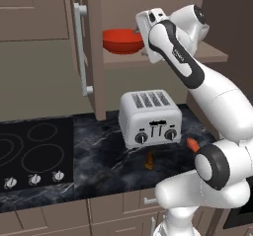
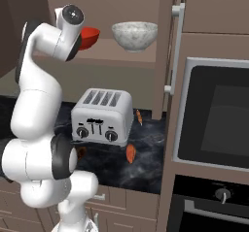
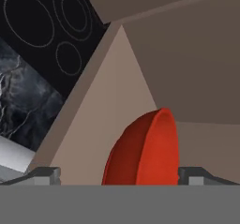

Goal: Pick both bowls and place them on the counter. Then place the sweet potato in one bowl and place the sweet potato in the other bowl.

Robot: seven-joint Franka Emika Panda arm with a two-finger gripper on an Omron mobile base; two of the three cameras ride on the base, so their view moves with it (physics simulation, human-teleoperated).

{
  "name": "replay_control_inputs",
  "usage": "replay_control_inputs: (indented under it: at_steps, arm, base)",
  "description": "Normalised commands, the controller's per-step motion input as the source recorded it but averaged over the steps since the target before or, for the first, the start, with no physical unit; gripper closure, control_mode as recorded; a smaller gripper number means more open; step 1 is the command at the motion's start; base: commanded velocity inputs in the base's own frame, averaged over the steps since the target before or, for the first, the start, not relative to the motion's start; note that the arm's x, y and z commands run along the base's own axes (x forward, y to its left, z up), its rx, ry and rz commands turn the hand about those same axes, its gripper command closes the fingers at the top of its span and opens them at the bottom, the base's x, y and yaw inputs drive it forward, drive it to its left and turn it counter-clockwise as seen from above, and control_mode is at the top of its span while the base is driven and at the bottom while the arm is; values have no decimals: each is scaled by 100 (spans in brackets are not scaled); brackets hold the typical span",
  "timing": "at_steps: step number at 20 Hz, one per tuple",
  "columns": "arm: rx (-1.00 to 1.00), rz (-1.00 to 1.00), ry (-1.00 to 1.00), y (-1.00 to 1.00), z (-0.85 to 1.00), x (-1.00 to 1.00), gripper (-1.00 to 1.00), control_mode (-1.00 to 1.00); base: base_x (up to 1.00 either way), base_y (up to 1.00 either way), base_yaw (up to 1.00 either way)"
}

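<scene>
up on the cupboard shelf point(image 2: 97, 61) sits the red bowl point(image 1: 122, 40), the grey-white bowl point(image 2: 134, 35) near it. the gripper point(image 3: 120, 174) has its fingers spread wide on either side of the red bowl's rim, not gripping. below, sweet potatoes point(image 2: 130, 153) lie on the counter point(image 1: 99, 156) by the toaster point(image 1: 150, 117).

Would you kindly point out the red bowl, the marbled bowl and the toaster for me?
red bowl point(image 1: 121, 40), left base view, on its outer wall.
marbled bowl point(image 2: 134, 37), right base view, on its side.
toaster point(image 1: 150, 119), left base view, on its front face.
</scene>
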Motion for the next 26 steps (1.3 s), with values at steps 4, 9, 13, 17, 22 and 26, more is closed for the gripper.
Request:
replay_control_inputs:
  at_steps: [4, 9, 13, 17, 22, 26]
  arm:
    - [0, 0, 0, 1, -9, 16, -100, -100]
    - [0, 0, 0, 0, -10, 19, -100, -100]
    - [0, 0, 0, 0, -9, 20, -100, -100]
    - [0, 0, 0, 0, -2, 23, -100, -100]
    - [0, 0, 0, 3, -7, 16, -100, -100]
    - [0, 0, 0, 4, -10, 18, -100, -100]
  base:
    - [0, 0, 0]
    - [0, 0, 0]
    - [0, 0, 0]
    - [0, 0, 0]
    - [0, 0, 0]
    - [0, 0, 0]
